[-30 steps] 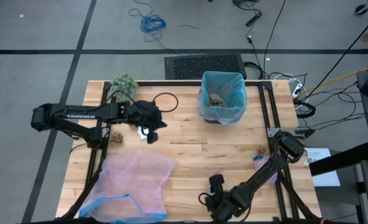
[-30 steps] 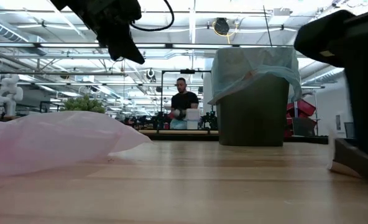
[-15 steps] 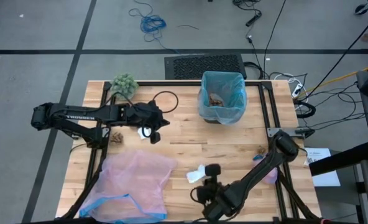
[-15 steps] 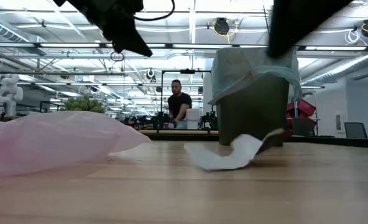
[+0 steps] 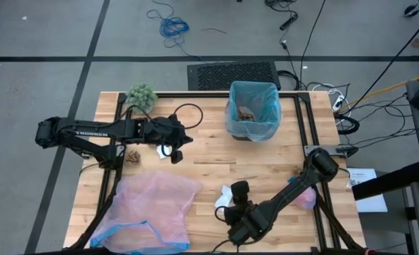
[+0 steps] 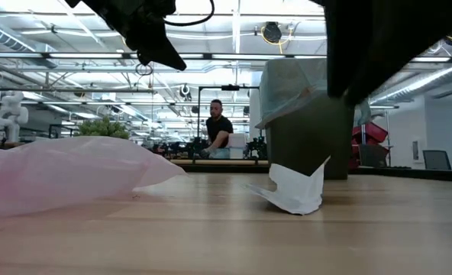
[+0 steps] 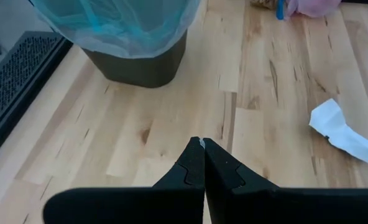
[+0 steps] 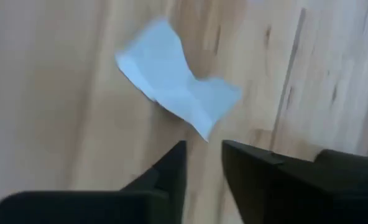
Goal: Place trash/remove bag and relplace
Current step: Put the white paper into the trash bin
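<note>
A brown bin (image 5: pixel 253 133) lined with the light-blue bag (image 5: pixel 253 106) stands at the far middle, brown trash (image 5: pixel 246 112) inside it. A white paper scrap (image 5: pixel 226 196) lies crumpled on the table near the front, one corner sticking up (image 6: pixel 318 164). My right gripper (image 8: pixel 202 149) hovers open just short of it; the paper (image 8: pixel 174 84) lies beyond the fingertips, nothing between them. My left gripper (image 7: pixel 202 146) is shut and empty above the table's left middle (image 5: pixel 173 152). Brown scraps (image 5: pixel 132 156) (image 5: pixel 297 171) and a pink wad (image 5: pixel 305 198) rest on the wood.
A translucent pink bag (image 5: pixel 153 209) with a blue rim is spread over the near left. A fuzzy green ball (image 5: pixel 141 94) sits at the far left corner, with a black cable loop (image 5: pixel 188 115) beside it. Black frame rails (image 5: pixel 303 120) run along the table's sides.
My right gripper has risen and gone toward the far edge, uncovering the white paper scrap. The scrap lay flatter half a second ago and now stands more bunched, with one corner up.
</note>
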You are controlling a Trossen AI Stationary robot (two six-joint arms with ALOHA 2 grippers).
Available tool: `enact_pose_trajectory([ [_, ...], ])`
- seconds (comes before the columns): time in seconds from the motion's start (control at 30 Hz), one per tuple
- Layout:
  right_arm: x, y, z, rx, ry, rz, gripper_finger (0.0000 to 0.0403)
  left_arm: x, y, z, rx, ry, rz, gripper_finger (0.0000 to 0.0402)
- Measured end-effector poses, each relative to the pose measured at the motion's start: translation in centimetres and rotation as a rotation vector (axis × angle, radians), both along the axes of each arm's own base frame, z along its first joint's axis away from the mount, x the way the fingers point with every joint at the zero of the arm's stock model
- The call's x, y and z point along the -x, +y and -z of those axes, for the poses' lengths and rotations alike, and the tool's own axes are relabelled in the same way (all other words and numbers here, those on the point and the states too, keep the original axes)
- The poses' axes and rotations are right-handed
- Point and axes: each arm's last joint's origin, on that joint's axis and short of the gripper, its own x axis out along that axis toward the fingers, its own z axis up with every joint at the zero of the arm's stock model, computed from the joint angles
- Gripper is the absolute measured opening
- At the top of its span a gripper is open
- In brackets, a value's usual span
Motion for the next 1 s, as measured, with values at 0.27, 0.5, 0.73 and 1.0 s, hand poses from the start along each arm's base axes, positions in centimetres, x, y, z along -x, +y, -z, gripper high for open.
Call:
enact_pose_trajectory([
  [0.27,-0.3,-1.7,3.4,0.049,0.059,-0.073,0.0177,0.1,-0.2,0.1,0.003,0.014,0.007,0.0000],
  [0.5,-0.9,-3.2,5.3,0.052,0.064,-0.129,0.0146,0.1,-0.2,0.1,0.011,0.013,0.003,0.0000],
  [0.73,-1.8,-5.2,5.6,0.016,0.080,-0.083,0.0008,0.1,-0.2,0.1,0.003,0.015,0.009,0.0000],
  [1.0,-2.6,-5.8,-0.6,-0.048,-0.058,-0.032,0.0001,0.1,0.0,0.1,-0.039,0.017,-0.047,0.0000],
])
